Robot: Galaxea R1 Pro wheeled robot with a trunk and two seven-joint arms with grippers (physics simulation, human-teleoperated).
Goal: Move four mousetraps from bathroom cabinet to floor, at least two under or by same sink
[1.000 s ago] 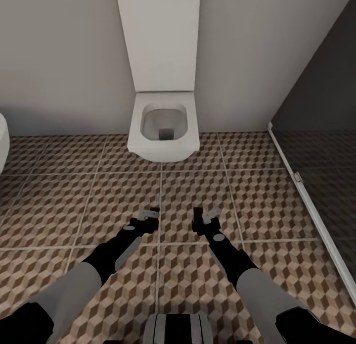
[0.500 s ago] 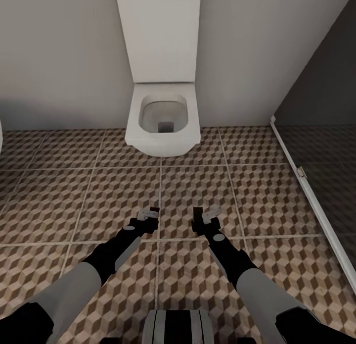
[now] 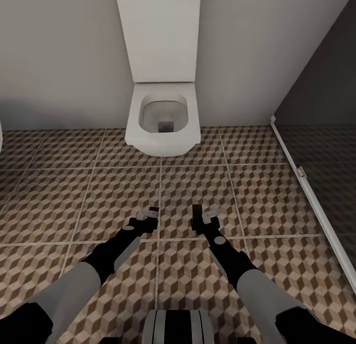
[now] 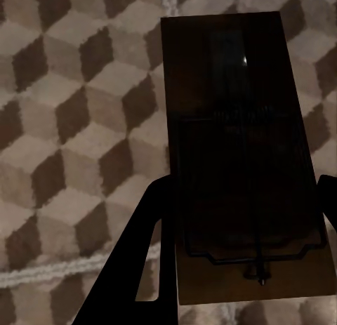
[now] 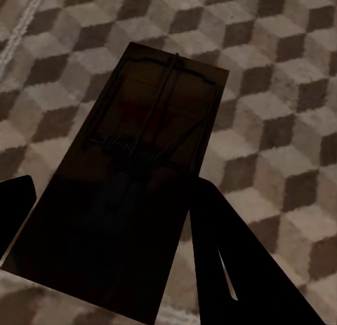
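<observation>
Two traps are being carried over the floor, one in each gripper. In the left wrist view a trap is clamped between the dark fingers of the left gripper; in the right wrist view a second trap is gripped the same way by the right gripper. Both boards are held above the cube-patterned tiles, not yet set down. A toilet is faced straight ahead, with a dark glass partition to the right.

The step in hand is judged to be transport towards a sink. It is done well if the grips are kept firm and level while the base is turned, since the boards are thin and could slip. The traps are best lowered close to the tiles before release and laid side by side just beside or beneath the basin.
</observation>
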